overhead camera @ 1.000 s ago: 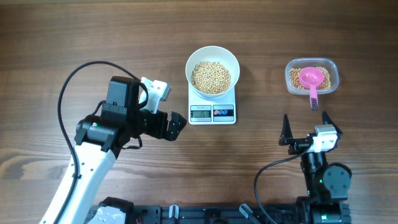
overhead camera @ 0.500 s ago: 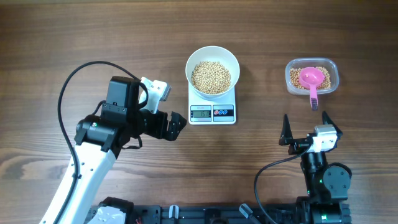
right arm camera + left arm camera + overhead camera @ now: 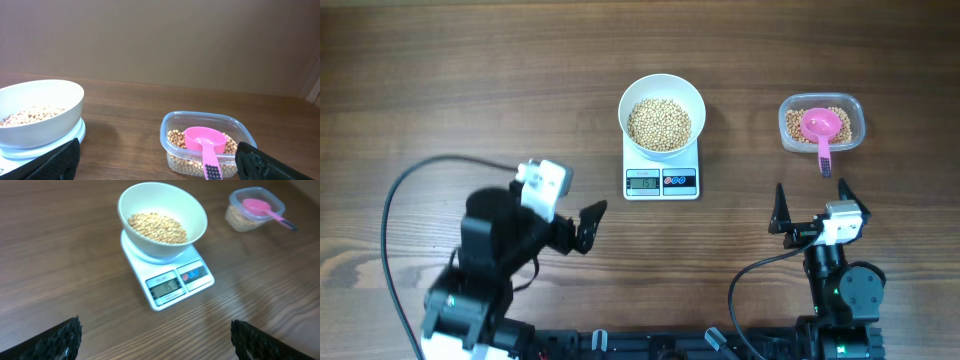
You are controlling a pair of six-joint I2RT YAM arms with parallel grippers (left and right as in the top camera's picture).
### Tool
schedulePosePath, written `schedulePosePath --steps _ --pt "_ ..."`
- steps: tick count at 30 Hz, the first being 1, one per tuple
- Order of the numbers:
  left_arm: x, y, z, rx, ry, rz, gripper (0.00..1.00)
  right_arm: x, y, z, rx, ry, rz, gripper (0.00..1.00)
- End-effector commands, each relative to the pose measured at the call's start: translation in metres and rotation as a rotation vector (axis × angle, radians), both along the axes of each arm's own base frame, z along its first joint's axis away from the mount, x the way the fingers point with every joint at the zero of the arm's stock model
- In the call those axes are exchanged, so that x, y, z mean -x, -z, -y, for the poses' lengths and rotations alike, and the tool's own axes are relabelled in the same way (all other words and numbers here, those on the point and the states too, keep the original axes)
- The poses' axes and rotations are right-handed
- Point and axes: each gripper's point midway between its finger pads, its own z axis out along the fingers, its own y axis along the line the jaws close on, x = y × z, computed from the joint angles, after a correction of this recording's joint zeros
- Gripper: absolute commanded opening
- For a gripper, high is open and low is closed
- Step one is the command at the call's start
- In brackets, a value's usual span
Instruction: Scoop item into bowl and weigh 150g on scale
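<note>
The white bowl (image 3: pixel 624 100) sits on the white scale (image 3: pixel 661 183) at the table's middle, with tan beans (image 3: pixel 659 123) heaped inside. The left wrist view shows the bowl (image 3: pixel 165 248), beans (image 3: pixel 156 226) and scale (image 3: pixel 172 283) ahead of my open left gripper (image 3: pixel 156 326). This left gripper (image 3: pixel 582 228) hangs left of and nearer than the scale, holding nothing. Near the front edge on the right, my right gripper (image 3: pixel 810 195) stands open and empty. Its view shows the bowl (image 3: pixel 45 131) at left and my right gripper (image 3: pixel 157 150) spread wide.
A clear plastic container (image 3: pixel 790 120) at the back right holds more beans and a pink scoop (image 3: pixel 823 128), its handle hanging over the near rim. The right wrist view has the container (image 3: pixel 172 150) and scoop (image 3: pixel 204 140) straight ahead. A black cable loops left of the left arm.
My left arm has pulled back toward the front left, away from the scale, its gripper still open. The right arm, bowl, scale and container have not moved.
</note>
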Motion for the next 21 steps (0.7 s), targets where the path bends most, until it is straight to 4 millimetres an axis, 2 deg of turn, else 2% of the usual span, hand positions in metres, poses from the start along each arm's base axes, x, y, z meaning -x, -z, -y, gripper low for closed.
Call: schedulePosePath --steps 1,11,14,21 --pt "0.007 0.014 -0.018 -0.025 -0.069 0.135 1.00 0.001 -0.003 0.001 0.005 0.011 0.014 1.00" --pt "0.022 0.009 -0.028 0.045 -0.108 0.402 1.00 0.001 -0.003 0.001 0.005 0.011 0.014 1.00" --pt "0.018 0.008 -0.034 0.048 -0.143 0.448 1.00 0.001 -0.003 0.001 0.006 0.011 0.014 1.00" --pt "0.003 0.022 -0.052 0.032 -0.240 0.499 1.00 0.001 -0.003 0.001 0.005 0.011 0.014 1.00"
